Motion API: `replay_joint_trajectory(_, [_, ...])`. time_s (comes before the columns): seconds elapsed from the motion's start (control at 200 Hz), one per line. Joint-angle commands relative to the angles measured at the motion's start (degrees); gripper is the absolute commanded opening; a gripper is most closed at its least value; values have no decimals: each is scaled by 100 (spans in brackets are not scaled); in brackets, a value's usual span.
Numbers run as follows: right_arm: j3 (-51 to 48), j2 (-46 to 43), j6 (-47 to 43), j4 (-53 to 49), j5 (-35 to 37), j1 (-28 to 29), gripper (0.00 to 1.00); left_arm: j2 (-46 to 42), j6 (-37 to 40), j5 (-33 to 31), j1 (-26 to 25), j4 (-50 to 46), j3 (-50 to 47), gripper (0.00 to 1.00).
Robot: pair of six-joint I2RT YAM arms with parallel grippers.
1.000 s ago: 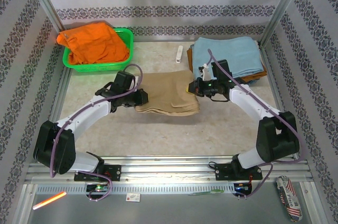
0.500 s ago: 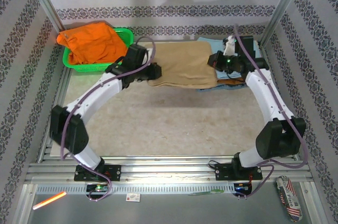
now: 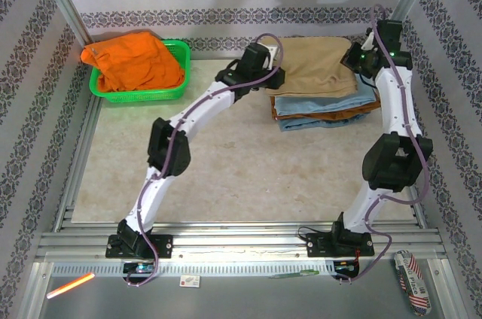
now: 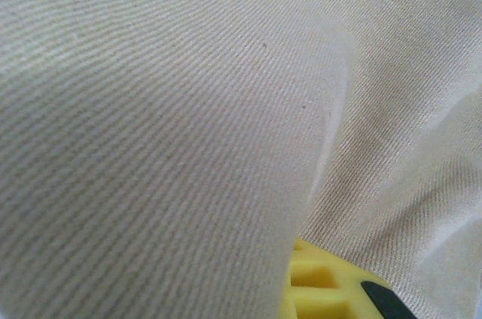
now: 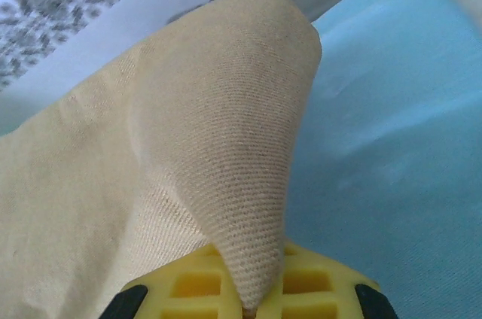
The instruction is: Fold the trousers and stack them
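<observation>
Beige tabletop (image 3: 226, 176); patterned walls (image 3: 226, 3); trousers (image 3: 320, 67) seemingly atop stack (image 3: 324, 112).

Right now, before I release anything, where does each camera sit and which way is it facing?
Top external: above and behind the bases, looking down at the table; both arms show, left pincer and right pincer gripping the trousers over the folded stack.
Left wrist: on the left arm, close against the khaki fabric; one yellow pad shows.
Right wrist: on the right arm, facing along its pads at a pinched trouser fold above light-blue cloth.
Shared: all three see the trousers.
</observation>
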Motion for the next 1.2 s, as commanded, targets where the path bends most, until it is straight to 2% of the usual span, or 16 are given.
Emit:
replay_joint_trajectory(0.0, [634, 245, -314, -90, 487, -82, 0, 711, -25, 9, -91, -200, 1214, 0])
replay_joint_trajectory(0.11, [1002, 588, -317, -254, 470, -287, 0, 1330, -244, 17, -119, -187, 1875, 0])
replay_joint_trajectory(0.28, [1148, 948, -226, -299, 390, -599, 0, 1624, -387, 2, -136, 2, 1791, 0])
replay_joint_trajectory(0.475, [816, 1193, -175, -64, 719, -637, 0, 1903, -698, 281, -169, 165, 1676, 0])
replay_joint_trajectory(0.56, [871, 1371, -106, -133, 756, -649, 9, 1887, -782, 357, -189, 145, 1531, 0])
replay_joint_trajectory(0.585, [893, 1427, -89, -189, 806, -657, 19, 1859, -811, 352, -189, 114, 1475, 9])
replay_joint_trajectory(0.614, [896, 1469, -83, -231, 865, -651, 31, 1812, -818, 366, -180, 77, 1396, 29])
replay_joint_trajectory(0.644, [888, 1490, -79, -258, 932, -656, 40, 1740, -811, 374, -180, 64, 1275, 43])
replay_joint_trajectory(0.764, [826, 1408, -55, -364, 1081, -666, 52, 1140, -675, 233, -180, 193, 466, 76])
replay_joint_trajectory(0.824, [682, 1241, -2, -311, 1071, -665, 56, 736, -565, 108, -171, 312, 4, 99])
replay_joint_trajectory(1.049, [-178, 254, 248, 45, 1232, -644, 62, -641, -418, -252, -13, 527, -1414, 100])
replay_joint_trajectory(1.194, [-852, -486, 357, 245, 1322, -520, 63, -1821, -490, -343, 144, 1126, -3049, 100])
